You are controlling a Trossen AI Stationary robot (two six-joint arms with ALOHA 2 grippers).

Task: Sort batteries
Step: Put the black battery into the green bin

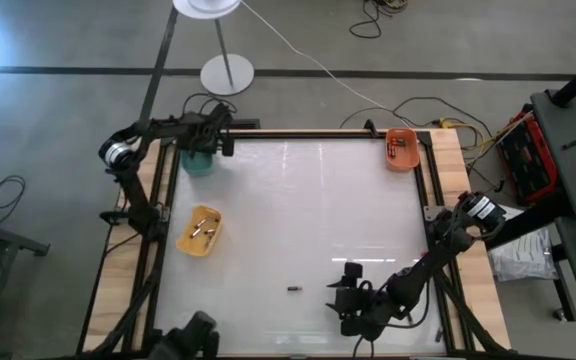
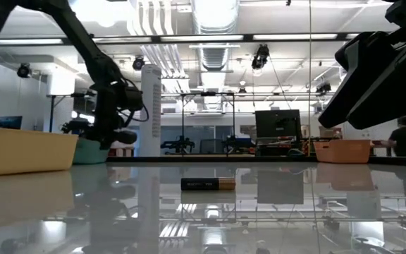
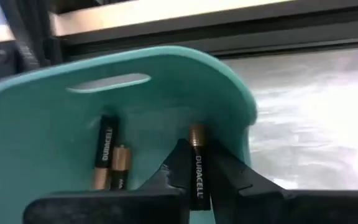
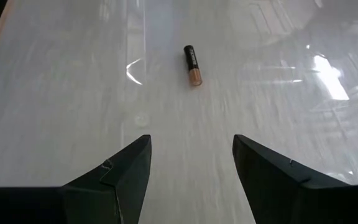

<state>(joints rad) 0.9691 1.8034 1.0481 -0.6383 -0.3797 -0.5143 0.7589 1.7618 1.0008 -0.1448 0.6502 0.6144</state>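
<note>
Left gripper (image 3: 194, 177) is positioned over the green bin (image 1: 199, 160) at the table's far left corner, jaws clamped on a battery (image 3: 197, 168) (two more lie inside the bin). Right gripper (image 4: 191, 165) hovers near the front edge, jaws apart, facing a loose battery (image 4: 192, 65) lying on the white table (image 1: 308, 210). Yellow bin (image 1: 199, 230) and orange bin (image 1: 401, 149) each contain batteries.

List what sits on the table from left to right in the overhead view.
Yellow bin → green bin with the left gripper over it, holding a battery → loose battery → right gripper, open → orange bin.
</note>
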